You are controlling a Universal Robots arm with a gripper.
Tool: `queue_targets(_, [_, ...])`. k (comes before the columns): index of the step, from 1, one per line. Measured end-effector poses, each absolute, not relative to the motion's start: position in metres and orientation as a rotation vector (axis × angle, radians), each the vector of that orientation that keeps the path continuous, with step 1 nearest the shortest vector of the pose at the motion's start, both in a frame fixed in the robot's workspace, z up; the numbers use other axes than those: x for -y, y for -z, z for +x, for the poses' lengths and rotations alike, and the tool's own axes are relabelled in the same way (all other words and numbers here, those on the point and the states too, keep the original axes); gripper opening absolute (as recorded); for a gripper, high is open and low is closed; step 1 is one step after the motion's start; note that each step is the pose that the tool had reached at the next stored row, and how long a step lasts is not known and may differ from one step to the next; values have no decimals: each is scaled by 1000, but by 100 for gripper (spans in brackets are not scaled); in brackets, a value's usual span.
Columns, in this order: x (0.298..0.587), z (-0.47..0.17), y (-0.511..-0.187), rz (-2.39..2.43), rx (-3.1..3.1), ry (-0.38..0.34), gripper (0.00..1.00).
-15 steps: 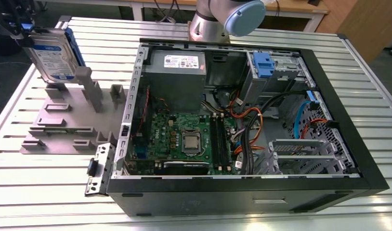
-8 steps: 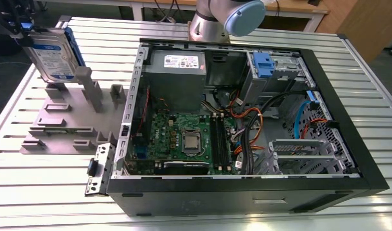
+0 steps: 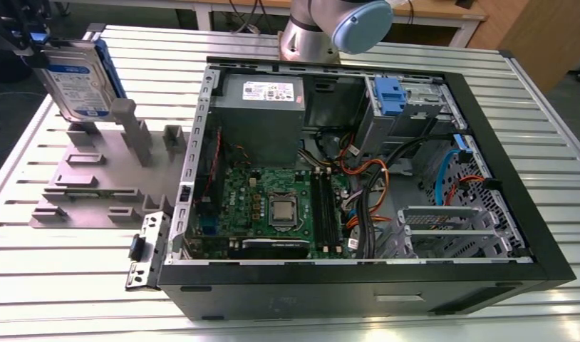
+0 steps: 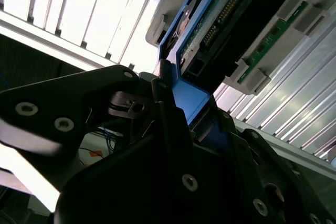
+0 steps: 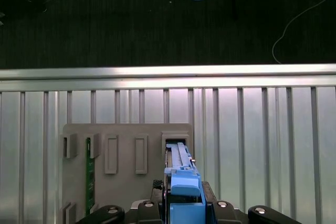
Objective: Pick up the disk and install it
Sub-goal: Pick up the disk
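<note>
The gripper (image 5: 184,205) clamps the disk (image 3: 76,82) by its blue frame, grey holder (image 3: 90,189) below it; pick-up seems done, installing calls for reaching the computer case (image 3: 318,296).

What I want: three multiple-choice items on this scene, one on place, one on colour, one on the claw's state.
1. The disk is: A inside the computer case; B upright over the grey holder; C in a drawer.
2. Its carrier frame is: A red; B yellow; C blue.
3. The claw is: A shut on the disk; B open; C shut on nothing.
Key: B, it hangs over the holder, outside the case; C, blue edges show; A, it clamps the blue tab.
</note>
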State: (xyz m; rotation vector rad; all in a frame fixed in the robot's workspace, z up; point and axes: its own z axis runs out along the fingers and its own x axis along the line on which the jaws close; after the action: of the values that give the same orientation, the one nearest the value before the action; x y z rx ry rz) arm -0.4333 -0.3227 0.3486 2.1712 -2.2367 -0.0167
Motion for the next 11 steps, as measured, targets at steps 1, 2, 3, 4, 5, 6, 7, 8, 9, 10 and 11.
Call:
queue_targets(1, [323, -433, -349, 2171, 2237, 17, 36])
queue_targets(2, [323, -433, -349, 2171, 2237, 17, 36])
queue_targets(3, [323, -433, -350, 2171, 2237, 17, 36])
queue_targets(4, [323, -433, -350, 2171, 2237, 17, 36])
queue_targets(5, [323, -433, -350, 2171, 2237, 17, 36])
queue_targets(6, [323, -433, -351, 2171, 2237, 17, 36])
queue_targets(7, [323, -433, -351, 2171, 2237, 17, 36])
queue_targets(8, [323, -433, -351, 2171, 2237, 17, 36])
queue_targets(9, [323, -433, -352, 2171, 2237, 17, 36])
queue_targets(10, [323, -433, -352, 2171, 2237, 17, 36])
queue_targets(11, [323, -433, -353, 2171, 2237, 17, 36])
